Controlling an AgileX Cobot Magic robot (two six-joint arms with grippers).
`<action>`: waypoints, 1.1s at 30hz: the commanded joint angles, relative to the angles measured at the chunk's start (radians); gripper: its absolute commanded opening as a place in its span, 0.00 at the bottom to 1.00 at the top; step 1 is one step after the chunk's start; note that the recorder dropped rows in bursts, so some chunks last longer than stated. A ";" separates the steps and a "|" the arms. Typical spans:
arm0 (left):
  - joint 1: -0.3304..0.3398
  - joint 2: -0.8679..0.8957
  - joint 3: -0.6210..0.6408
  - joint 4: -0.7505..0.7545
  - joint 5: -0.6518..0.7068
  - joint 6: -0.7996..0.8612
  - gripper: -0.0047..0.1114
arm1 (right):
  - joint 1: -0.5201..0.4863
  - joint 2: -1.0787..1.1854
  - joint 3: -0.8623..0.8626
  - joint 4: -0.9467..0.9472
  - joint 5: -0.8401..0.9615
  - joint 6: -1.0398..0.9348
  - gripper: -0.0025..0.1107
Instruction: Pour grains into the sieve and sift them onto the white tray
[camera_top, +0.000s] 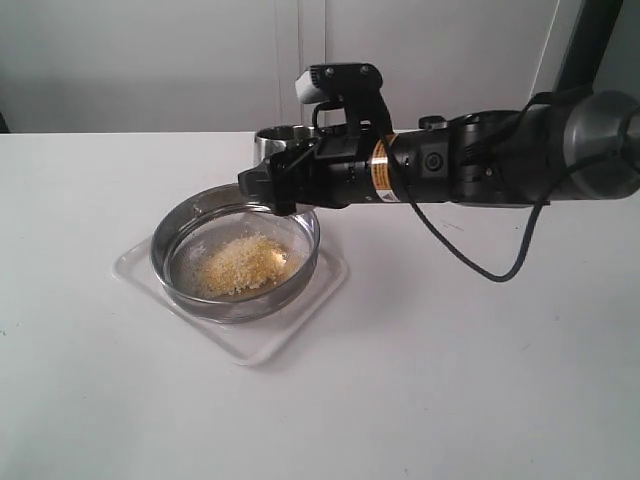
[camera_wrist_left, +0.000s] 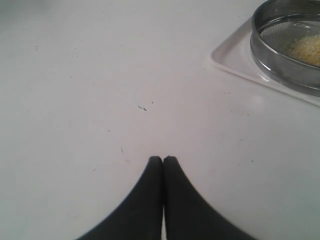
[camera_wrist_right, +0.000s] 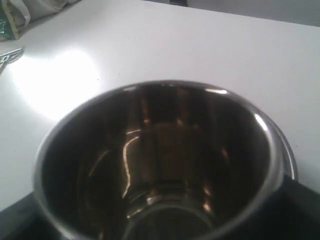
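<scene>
Close by the sieve, the right tool clamps a steel cup

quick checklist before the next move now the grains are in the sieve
1. steel cup emptied: ok, no grains seen inside.
2. grains piled on the mesh of the sieve: ok.
3. sieve seated inside the white tray: ok.
4. right gripper holding the steel cup: ok.
5. left gripper ready to take the sieve: not ok, it is shut above the bare table.
6. anything sifted onto the white tray: cannot tell, the sieve covers it.
</scene>
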 joint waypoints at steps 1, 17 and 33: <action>-0.003 -0.004 0.004 -0.006 0.000 -0.003 0.04 | -0.017 -0.013 -0.007 -0.025 0.010 -0.016 0.02; -0.003 -0.004 0.004 -0.006 0.000 -0.003 0.04 | -0.147 -0.084 0.046 0.080 0.083 -0.105 0.02; -0.003 -0.004 0.004 -0.006 0.000 -0.003 0.04 | -0.249 -0.093 0.169 0.290 0.014 -0.328 0.02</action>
